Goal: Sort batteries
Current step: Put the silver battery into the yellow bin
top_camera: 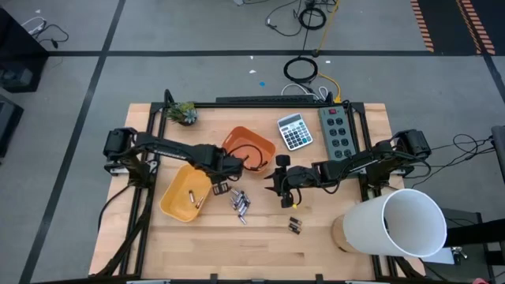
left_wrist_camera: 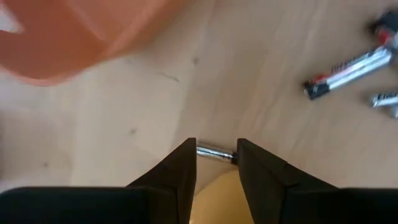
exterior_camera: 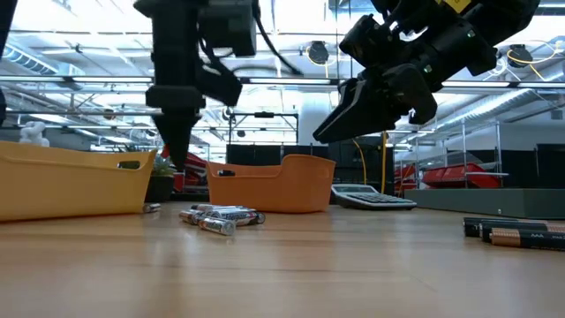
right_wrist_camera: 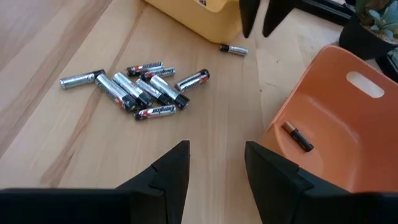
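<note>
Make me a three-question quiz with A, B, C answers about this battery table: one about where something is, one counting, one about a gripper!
1. Where is the calculator? A on the floor; B beside the grey power strip; C on a chair.
2. How many bins stand on the table? A one; B two; C four.
3. The right gripper is: A open and empty; B shut tight; C shut on the calculator.

Answers: 1 B, it lies flat next to the strip. 2 B, one yellow bin and one orange bin. 3 A, its fingers stand apart with nothing between them.
</note>
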Available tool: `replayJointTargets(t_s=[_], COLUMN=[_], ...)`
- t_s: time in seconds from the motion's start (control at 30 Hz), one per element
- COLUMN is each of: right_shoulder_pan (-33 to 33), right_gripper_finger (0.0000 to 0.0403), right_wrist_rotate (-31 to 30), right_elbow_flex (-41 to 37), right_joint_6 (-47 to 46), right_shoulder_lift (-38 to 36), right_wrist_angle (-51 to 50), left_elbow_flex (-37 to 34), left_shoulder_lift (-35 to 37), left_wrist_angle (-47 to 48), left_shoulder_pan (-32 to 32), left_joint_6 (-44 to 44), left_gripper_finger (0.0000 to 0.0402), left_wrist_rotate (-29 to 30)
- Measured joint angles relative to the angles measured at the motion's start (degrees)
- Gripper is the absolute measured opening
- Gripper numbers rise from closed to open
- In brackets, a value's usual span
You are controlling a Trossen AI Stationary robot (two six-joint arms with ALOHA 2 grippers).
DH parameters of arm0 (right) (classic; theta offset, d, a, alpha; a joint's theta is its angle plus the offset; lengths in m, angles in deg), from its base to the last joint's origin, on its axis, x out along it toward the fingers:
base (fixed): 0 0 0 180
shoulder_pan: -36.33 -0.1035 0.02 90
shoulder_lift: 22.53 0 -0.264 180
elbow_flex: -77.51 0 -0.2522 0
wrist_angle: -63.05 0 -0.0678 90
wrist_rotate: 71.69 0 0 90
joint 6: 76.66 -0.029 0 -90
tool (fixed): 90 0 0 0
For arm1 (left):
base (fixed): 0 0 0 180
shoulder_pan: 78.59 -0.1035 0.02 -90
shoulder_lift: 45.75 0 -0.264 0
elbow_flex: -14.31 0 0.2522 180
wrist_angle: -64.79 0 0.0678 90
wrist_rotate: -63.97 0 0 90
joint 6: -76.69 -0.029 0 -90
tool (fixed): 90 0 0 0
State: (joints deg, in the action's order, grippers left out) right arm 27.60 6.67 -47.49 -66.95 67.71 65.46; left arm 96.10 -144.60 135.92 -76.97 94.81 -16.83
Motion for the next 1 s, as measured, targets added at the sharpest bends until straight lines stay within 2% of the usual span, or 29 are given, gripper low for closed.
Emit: replayJointTargets(t_s=[0.13,0.4,0.53,0.6,0.8,1.0], right_shoulder_pan=[0.0,0.0,0.0,0.0,-0.1,-0.5], right_gripper_finger=[0.0146,0.0146,0.0146,0.0146,0.0146,0.0146], right_wrist_rotate=[0.0,0.0,0.0,0.0,0.0,0.0], right_elbow_flex=[0.0,0.0,0.0,0.0,0.0,0.0], right_joint_6=[0.2,0.1,0.1,0.1,-0.2,-0.1], right_shoulder_lift=[0.0,0.0,0.0,0.0,0.0,0.0], right_wrist_angle=[-0.7,-0.6,-0.3,-0.1,-0.1,-0.3], left_elbow_flex=[-0.1,-0.1,-0.1,-0.1,-0.1,-1.2], left_shoulder_lift=[-1.1,-1.3,-1.3,-1.3,-1.3,-1.3], left_wrist_angle=[0.1,12.7,11.0,8.1,5.4,4.3], left_shoulder_pan=[0.0,0.0,0.0,0.6,3.1,3.0], left_joint_6=[-0.9,-0.5,-1.6,-6.0,-30.7,-50.8], left_gripper_finger=[0.0125,0.0125,0.0125,0.0125,0.0125,0.0125], left_wrist_rotate=[-3.2,-2.3,-1.5,-1.5,-0.5,-1.8])
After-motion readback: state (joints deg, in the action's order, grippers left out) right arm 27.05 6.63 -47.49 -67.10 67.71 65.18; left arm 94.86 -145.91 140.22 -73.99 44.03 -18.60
